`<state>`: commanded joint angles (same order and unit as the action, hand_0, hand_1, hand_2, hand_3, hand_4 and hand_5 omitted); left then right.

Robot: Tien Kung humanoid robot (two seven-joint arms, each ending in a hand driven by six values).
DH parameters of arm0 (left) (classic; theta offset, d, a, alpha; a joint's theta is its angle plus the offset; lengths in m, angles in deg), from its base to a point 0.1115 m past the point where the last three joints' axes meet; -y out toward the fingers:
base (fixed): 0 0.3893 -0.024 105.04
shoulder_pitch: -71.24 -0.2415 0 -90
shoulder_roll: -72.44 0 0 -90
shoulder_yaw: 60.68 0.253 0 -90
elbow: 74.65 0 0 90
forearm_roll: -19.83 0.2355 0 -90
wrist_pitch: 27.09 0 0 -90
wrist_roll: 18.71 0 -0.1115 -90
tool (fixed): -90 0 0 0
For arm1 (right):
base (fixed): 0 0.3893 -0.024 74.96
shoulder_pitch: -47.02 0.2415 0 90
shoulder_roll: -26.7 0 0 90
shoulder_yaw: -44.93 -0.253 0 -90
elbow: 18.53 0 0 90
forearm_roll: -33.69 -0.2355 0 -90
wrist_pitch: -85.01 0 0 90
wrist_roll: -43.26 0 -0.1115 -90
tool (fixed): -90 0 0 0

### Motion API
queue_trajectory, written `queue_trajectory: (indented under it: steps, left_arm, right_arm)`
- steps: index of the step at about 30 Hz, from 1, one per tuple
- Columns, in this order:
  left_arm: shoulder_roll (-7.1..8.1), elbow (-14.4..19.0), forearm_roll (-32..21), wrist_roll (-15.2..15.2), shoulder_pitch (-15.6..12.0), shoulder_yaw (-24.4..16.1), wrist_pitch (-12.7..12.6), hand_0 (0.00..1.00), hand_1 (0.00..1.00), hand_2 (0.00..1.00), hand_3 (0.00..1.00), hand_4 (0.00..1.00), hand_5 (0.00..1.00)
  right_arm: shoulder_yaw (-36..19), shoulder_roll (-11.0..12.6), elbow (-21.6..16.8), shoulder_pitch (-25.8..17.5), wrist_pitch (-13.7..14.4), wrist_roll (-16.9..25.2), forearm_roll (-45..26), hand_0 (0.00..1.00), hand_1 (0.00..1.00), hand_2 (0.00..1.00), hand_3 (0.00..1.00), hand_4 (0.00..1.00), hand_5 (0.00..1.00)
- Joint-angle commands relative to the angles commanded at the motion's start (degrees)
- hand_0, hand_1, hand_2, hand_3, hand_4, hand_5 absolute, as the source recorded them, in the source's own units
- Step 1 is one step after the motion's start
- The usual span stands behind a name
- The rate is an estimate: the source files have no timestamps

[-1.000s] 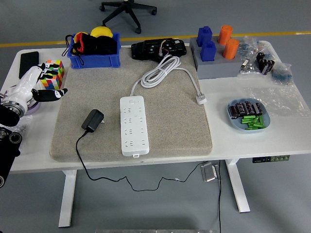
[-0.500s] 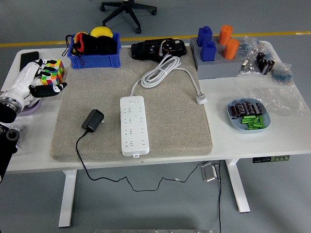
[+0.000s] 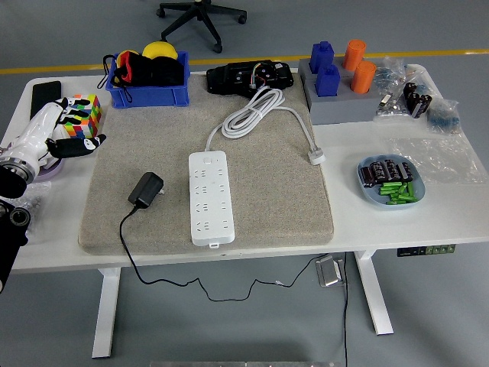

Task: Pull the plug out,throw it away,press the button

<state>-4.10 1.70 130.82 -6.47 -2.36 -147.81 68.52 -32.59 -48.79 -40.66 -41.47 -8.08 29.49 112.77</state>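
Black plug [image 3: 145, 189] lies unplugged left of power strip [image 3: 210, 197]. My left hand [image 3: 55, 134], fingers loosely spread, empty. I'd press the strip's near-end button squarely.

You had bright, even overhead light, no harsh glare. The white table [image 3: 229, 237] read clean, slightly blown near the strip [image 3: 211, 197]. Shadows were soft and short: a faint one beside the plug [image 3: 145, 189], a darker band under the table edge. Focus was sharp across the mat [image 3: 290, 199]; mild softness and slight bending showed at the frame edges.
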Motion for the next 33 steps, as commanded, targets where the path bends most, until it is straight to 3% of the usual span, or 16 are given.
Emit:
queue_trajectory:
  steps: [33]
  left_arm:
    - [-0.3, 1.29, 0.48, 0.49, -1.44, -1.95, 0.76, 0.76, 0.689, 0.711, 0.821, 0.779, 0.169]
  right_arm:
    - [-1.18, -0.94, -0.07, -1.09, 0.01, -0.01, 0.28, 0.752, 0.7, 0.71, 0.723, 0.763, 0.648]
